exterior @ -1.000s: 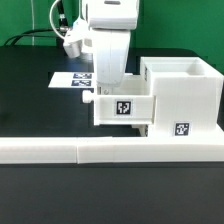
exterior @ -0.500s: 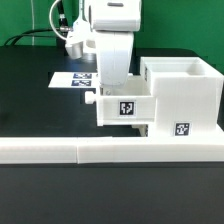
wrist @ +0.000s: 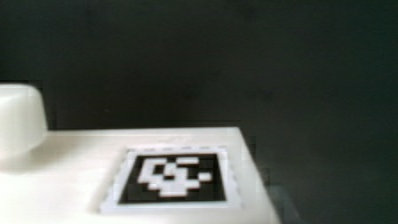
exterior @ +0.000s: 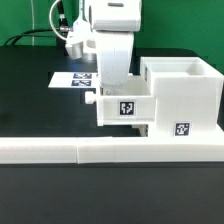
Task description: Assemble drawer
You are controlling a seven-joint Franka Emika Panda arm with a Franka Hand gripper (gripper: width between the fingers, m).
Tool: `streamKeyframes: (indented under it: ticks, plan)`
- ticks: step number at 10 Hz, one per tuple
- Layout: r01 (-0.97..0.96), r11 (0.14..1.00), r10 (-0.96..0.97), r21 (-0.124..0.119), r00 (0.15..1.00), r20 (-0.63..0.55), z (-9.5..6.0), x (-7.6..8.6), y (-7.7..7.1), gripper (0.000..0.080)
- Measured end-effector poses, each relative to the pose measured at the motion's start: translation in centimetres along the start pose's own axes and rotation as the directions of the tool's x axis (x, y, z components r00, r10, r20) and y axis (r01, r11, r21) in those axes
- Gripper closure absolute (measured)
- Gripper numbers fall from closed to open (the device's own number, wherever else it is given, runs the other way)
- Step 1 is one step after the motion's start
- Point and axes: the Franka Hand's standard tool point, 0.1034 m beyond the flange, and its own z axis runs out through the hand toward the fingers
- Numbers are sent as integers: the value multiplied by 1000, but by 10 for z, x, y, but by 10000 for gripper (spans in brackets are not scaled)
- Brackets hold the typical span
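in the exterior view the white drawer housing (exterior: 181, 98) stands on the black table (exterior: 40, 100) toward the exterior view's right, just behind the long low white bar (exterior: 110, 149) that runs across the front. a knobbed tray (exterior: 122, 106) sticks out of the housing's side toward the exterior view's left, partly slid in, its small knob (exterior: 90, 99) at the outer end and a square black-and-white tag on its face (a second tag sits lower on the housing). the gripper (exterior: 113, 82) comes straight down onto the tray's outer part, but its fingertips are hidden behind the tray wall, so i cannot tell whether it grips or is loose. the marker board (exterior: 76, 78) lies flat behind it. the wrist view shows a white tagged surface (wrist: 173, 176) close up, blurred, against dark table.
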Motion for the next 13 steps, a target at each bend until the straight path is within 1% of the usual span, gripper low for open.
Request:
streamKeyframes:
  ticks: [6, 8, 10, 12, 13]
  plan:
    - [3, 1000, -3, -1, 1000, 2, 1, -1, 1, 757]
    - [14, 1000, -15, 16, 1000, 12, -1, -1, 1, 757]
    - [12, 1000, -12, 12, 1000, 11, -1, -2, 1, 757]
    - [30, 999, -30, 11, 999, 15, -2, 2, 2, 757]
    - [44, 999, -44, 4, 999, 18, -2, 4, 3, 757]
